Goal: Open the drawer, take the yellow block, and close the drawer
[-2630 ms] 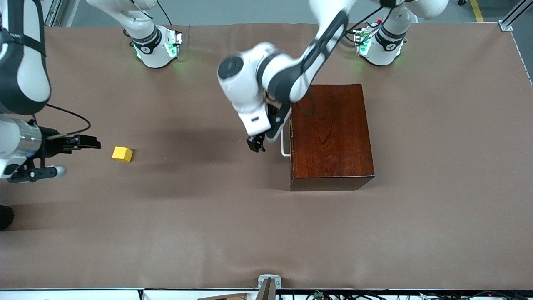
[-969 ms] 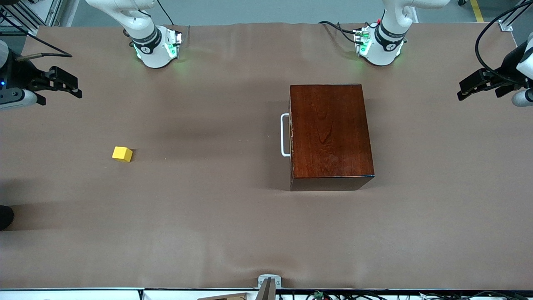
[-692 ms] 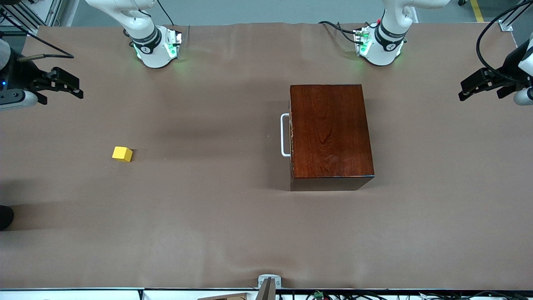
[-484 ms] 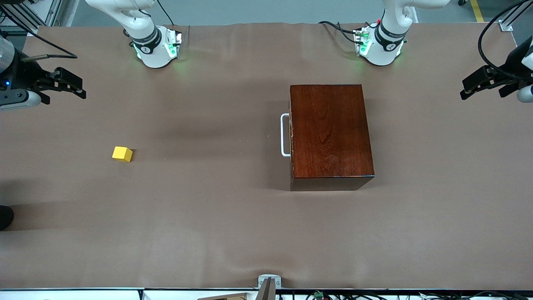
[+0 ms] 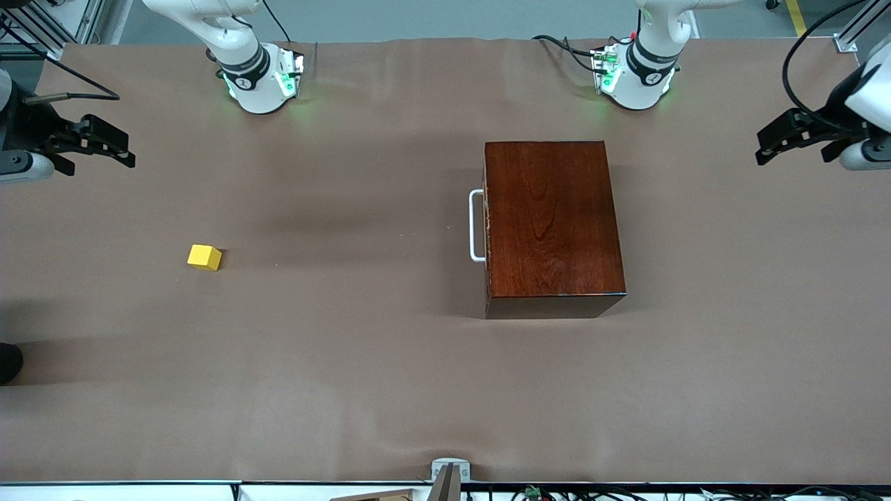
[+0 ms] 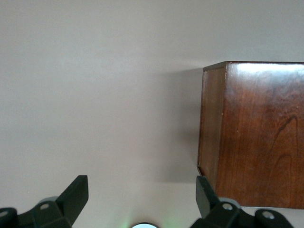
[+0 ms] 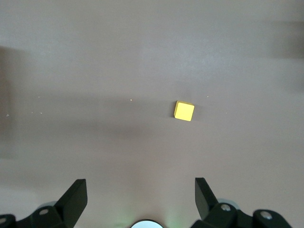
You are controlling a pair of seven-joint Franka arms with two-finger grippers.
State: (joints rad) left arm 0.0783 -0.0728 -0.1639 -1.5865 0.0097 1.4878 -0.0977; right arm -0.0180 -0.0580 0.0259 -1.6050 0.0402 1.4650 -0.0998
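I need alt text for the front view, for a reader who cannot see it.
A closed wooden box with its drawer shut stands mid-table; the yellow block lies apart, toward the right arm's end. The left gripper and right gripper hang open over the table's ends.

Even, diffuse overhead light; table cloth sharp edge to edge. Soft broad shadows band frame centre and lower left. Faint sheen on box top. Green glow at upper-frame bases. Wrist views paler, slightly soft, washed.

Yellow block alone on brown table — right gripper fingers spread wide, empty.
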